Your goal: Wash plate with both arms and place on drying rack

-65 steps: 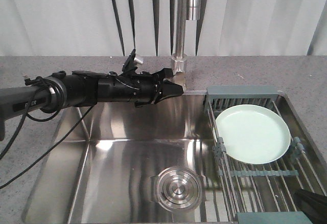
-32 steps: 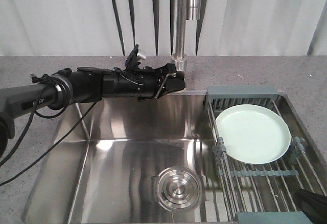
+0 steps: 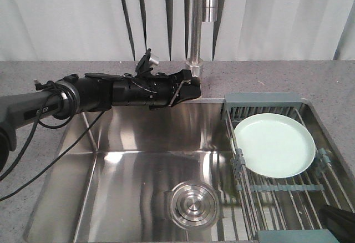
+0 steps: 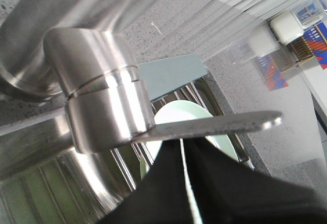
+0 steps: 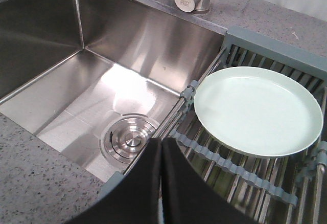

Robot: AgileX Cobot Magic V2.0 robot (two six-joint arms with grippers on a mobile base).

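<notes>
The pale mint-green plate (image 3: 274,145) lies flat on the drying rack (image 3: 288,190) over the right side of the sink, untouched by either gripper. My left gripper (image 3: 194,89) reaches across to the faucet base, shut. In the left wrist view its tips (image 4: 181,139) sit right under the flat faucet lever (image 4: 219,124), with the plate (image 4: 176,112) behind. My right gripper (image 5: 161,142) hovers shut and empty over the rack's near right corner, short of the plate (image 5: 258,110). A black part of the right arm (image 3: 339,221) shows at the bottom right corner.
The tall steel faucet (image 3: 195,32) rises behind the sink basin (image 3: 144,160). A round drain cover (image 3: 192,205) sits in the basin floor. Speckled grey countertop (image 3: 310,79) surrounds the sink. The left arm's black cable (image 3: 39,160) hangs over the basin's left side.
The left gripper moved right and slightly up to the faucet base and its jaws closed; in the last half second it has stayed still. The plate has not moved.
</notes>
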